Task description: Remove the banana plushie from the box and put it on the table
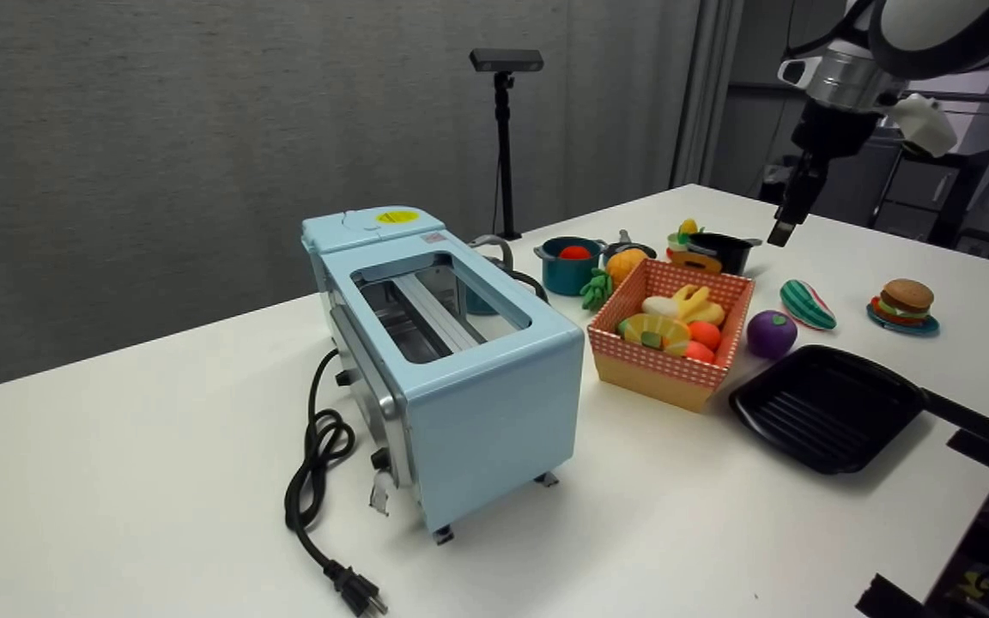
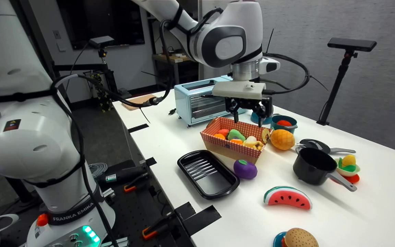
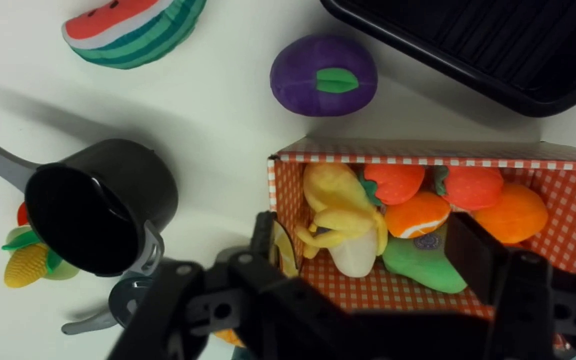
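The banana plushie (image 3: 338, 200) lies in the box (image 3: 448, 161), at the end near the short wall in the wrist view. It is yellow with a peeled pale tip. It also shows in both exterior views (image 1: 694, 306) (image 2: 253, 144). The orange-red checkered box stands on the white table (image 1: 185, 446) and shows in both exterior views (image 1: 653, 386) (image 2: 228, 152). My gripper (image 3: 368, 245) is open and empty, with its fingers wide apart. It hangs above the table, apart from the plushie, and shows in both exterior views (image 1: 781, 233) (image 2: 248, 120).
Several other toy fruits share the box, among them a green one (image 3: 423, 262) and an orange (image 3: 510, 212). Around it stand a light blue toaster (image 1: 486, 438), a black pan (image 2: 207, 174), a purple toy (image 2: 245, 169), a black pot (image 2: 313, 166), a watermelon toy (image 2: 287, 198) and a burger toy (image 2: 300, 237).
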Robot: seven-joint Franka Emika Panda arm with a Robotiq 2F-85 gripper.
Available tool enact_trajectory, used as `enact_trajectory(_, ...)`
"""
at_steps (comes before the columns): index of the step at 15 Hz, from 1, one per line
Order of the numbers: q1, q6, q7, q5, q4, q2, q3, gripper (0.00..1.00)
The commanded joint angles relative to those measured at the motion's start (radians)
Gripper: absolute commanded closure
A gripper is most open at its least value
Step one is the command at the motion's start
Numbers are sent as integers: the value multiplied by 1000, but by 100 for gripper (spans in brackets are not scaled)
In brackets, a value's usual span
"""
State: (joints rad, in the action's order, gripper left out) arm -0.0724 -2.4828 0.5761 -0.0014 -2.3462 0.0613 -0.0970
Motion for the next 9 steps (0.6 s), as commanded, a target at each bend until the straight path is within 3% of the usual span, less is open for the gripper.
enact_trajectory(1, 15, -10, -62, -49, 4, 7, 21, 11)
enact_trajectory(9, 21, -17, -106, -48, 65, -41, 39, 12)
